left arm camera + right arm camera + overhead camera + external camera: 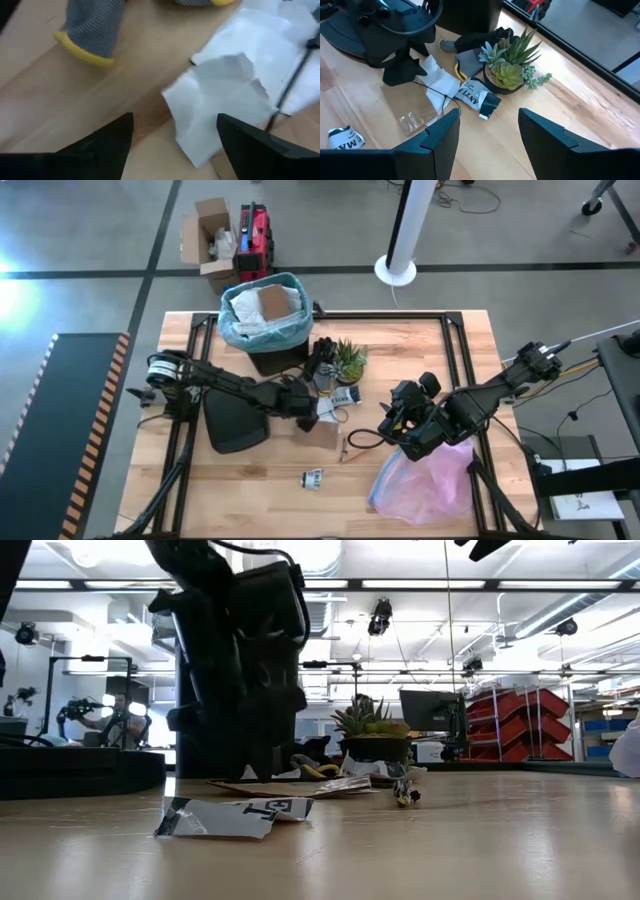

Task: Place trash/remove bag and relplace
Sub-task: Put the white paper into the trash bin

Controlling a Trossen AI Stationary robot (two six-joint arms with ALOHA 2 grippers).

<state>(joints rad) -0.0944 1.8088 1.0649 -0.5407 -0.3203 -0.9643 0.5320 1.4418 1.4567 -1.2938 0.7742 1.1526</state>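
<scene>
A black bin (268,352) lined with the light blue-teal bag (262,330) stands at the table's far edge, with brown and white trash (262,304) inside. A crumpled white paper (220,95) lies at the table's middle, next to a flat brown paper piece (322,432). My left gripper (175,137) is open just above the white paper, one finger on each side of its near corner. My right gripper (487,127) hangs open and empty above the table, right of centre (400,425).
A small potted plant (512,70), grey-and-yellow gloves (90,30) and a printed packet (477,97) lie beyond the white paper. A black lid (235,422) sits left of centre. A printed scrap (235,815) lies near the front edge. A pinkish bag (425,480) lies at the front right.
</scene>
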